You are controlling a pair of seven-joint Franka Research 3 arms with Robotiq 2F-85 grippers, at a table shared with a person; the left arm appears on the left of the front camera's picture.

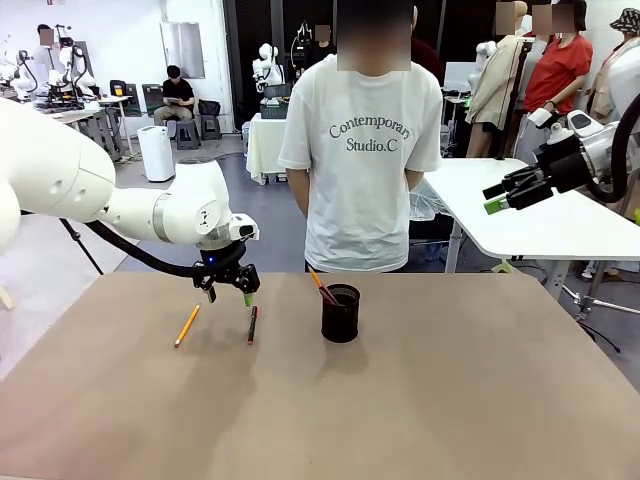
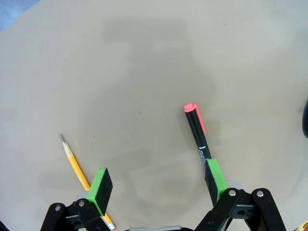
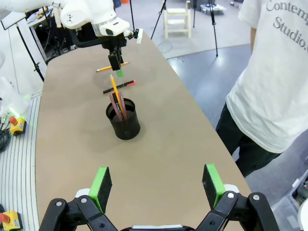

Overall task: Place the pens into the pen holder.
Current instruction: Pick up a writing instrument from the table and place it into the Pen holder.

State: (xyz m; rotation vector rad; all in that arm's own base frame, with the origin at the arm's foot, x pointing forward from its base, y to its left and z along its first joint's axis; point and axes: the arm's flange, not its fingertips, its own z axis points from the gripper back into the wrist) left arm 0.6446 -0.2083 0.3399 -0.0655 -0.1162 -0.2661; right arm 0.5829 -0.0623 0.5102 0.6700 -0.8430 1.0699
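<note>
1. Toward the left of the brown table, the left gripper hangs just above the surface. It points straight down, its two green-padded fingers are spread wide, and nothing is between them.
2. A yellow pencil lies flat on the table just left of that gripper. In the left wrist view its sharpened tip points away from the camera.
3. A black pen with a red cap lies flat just right of the gripper, roughly parallel to the pencil. In the left wrist view its black end runs up to one green pad. Pad and pen do not touch.
4. The pen holder, a small black mesh cup, stands upright near the middle of the table, right of the black pen and apart from it.
5. Inside the holder an orange-yellow stick and a reddish-brown stick lean toward the left, both taller than the rim.
6. The right gripper is raised high at the far right, off the brown table. Its fingers are apart and hold nothing.
7. A person in a white T-shirt stands at the far side, behind the holder.
</note>
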